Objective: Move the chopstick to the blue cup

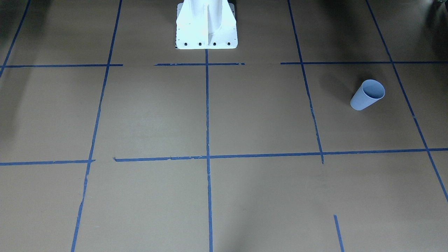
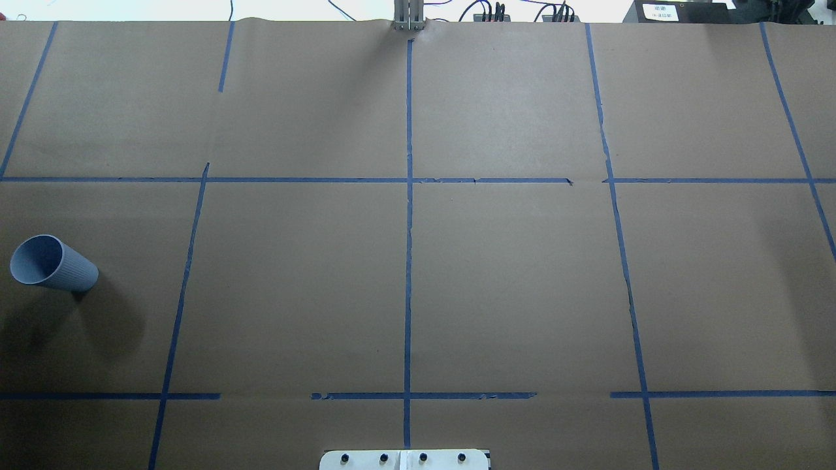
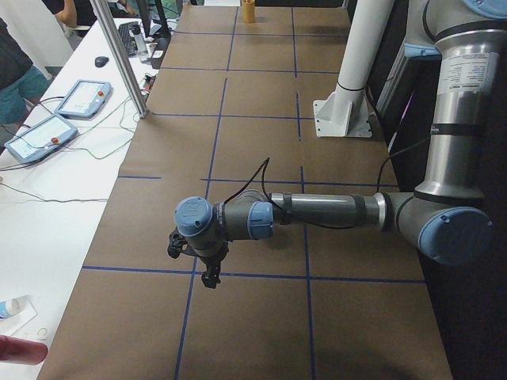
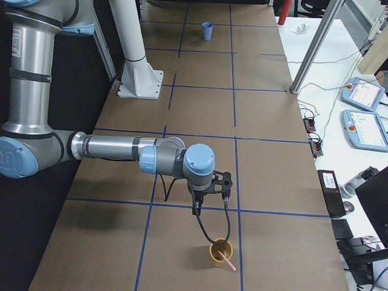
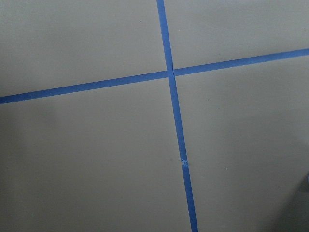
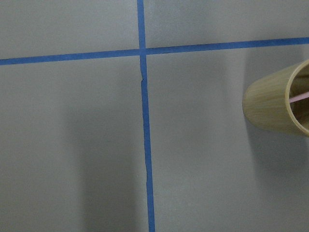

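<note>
The blue cup (image 1: 367,94) stands upright on the brown paper at the robot's left end of the table; it also shows in the overhead view (image 2: 52,263) and far off in the exterior right view (image 4: 207,30). A pale pink chopstick (image 4: 228,261) leans in a tan wooden cup (image 4: 220,253) at the robot's right end; both also show in the right wrist view, the chopstick (image 6: 299,97) inside the cup (image 6: 275,102). My right gripper (image 4: 211,202) hangs above the table just short of the wooden cup. My left gripper (image 3: 207,269) hangs over the table's left part. Both are open.
The white robot base (image 1: 206,26) stands at the table's middle edge. Blue tape lines (image 2: 408,261) divide the brown paper into squares. A metal post (image 3: 119,59) stands at the operators' edge, with teach pendants (image 3: 83,96) on a white side table.
</note>
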`<state>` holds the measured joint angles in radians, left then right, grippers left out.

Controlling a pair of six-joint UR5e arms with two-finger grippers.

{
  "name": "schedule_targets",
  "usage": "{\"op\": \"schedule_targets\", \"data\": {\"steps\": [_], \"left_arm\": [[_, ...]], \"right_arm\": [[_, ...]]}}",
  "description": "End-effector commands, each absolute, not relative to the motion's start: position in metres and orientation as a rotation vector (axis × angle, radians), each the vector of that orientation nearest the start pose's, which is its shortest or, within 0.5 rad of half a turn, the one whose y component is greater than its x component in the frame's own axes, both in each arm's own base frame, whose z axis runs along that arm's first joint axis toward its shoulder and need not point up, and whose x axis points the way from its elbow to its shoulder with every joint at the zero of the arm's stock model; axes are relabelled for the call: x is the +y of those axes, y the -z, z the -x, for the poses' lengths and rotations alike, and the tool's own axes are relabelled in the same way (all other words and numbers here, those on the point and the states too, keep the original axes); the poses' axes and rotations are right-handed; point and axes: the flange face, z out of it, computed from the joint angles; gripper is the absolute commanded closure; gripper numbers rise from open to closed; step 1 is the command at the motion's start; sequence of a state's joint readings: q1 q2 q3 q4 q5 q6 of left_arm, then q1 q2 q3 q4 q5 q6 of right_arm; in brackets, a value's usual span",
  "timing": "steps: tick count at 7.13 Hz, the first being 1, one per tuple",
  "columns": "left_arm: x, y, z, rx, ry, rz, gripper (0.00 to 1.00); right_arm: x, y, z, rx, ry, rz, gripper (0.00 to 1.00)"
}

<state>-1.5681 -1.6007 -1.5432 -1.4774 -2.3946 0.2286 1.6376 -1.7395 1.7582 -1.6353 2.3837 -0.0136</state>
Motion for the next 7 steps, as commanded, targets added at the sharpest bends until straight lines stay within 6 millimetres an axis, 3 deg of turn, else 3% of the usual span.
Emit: {"op": "schedule_targets", "data": {"steps": [1, 5, 7], "left_arm": [[-0.497, -0.664, 0.059, 0.829, -0.180, -0.006, 0.00], [-0.490, -0.668, 0.059, 0.833, -0.181, -0.011, 0.00], [-0.489, -0.636, 0.058, 0.833, -0.145, -0.043, 0.00]], "right_arm": [[-0.415, -0.644, -0.089, -0.814, -0.061, 0.001, 0.00], [-0.419, -0.640, -0.089, -0.815, -0.049, -0.043, 0.00], [-0.419, -0.639, -0.089, -0.813, -0.045, -0.052, 0.00]]}}
